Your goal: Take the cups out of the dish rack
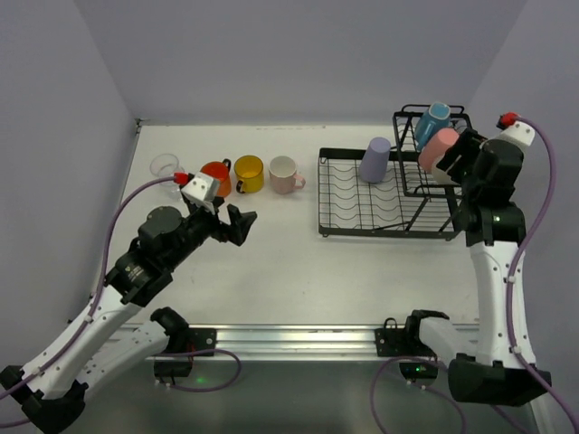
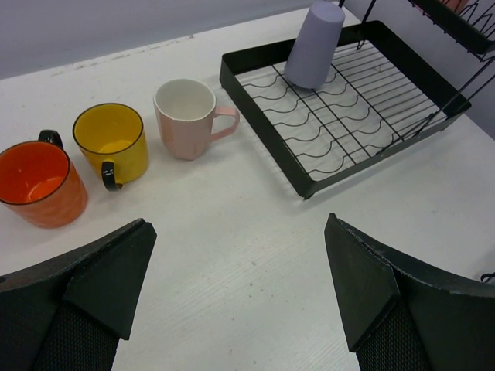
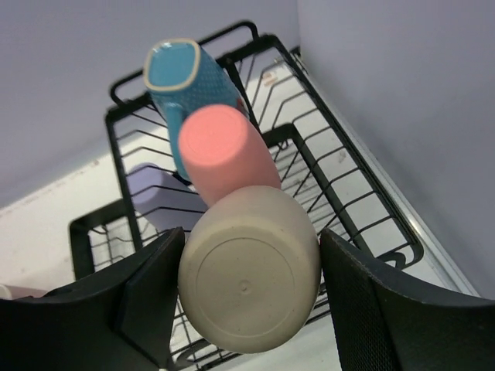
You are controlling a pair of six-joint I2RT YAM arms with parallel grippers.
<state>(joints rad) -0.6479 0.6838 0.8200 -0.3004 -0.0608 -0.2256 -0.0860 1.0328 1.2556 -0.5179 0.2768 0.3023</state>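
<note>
Left gripper [image 2: 238, 224]: spread wide and holding nothing, above the bare table [image 1: 289, 262] on the near side of the mugs
Right gripper [image 3: 251, 239]: at the raised basket of the dish rack [image 1: 320, 194], its fingers set against both sides of a beige cup [image 3: 249, 282], grasping it; the cup's base faces the wrist camera
Salmon-pink tumbler [image 3: 226, 154]: in the basket, lying tilted just beyond the beige cup
Blue mug [image 3: 186, 77]: in the basket beyond the tumbler, tilted, base showing
Lavender tumbler [image 2: 313, 42]: upside down on the flat ribbed tray section
Orange mug [image 2: 39, 184], yellow mug [image 2: 112, 143], pale pink mug [image 2: 186, 116]: upright in a row on the table, left of the rack
Clear glass [image 1: 166, 165]: on the table, just left of the orange mug
</note>
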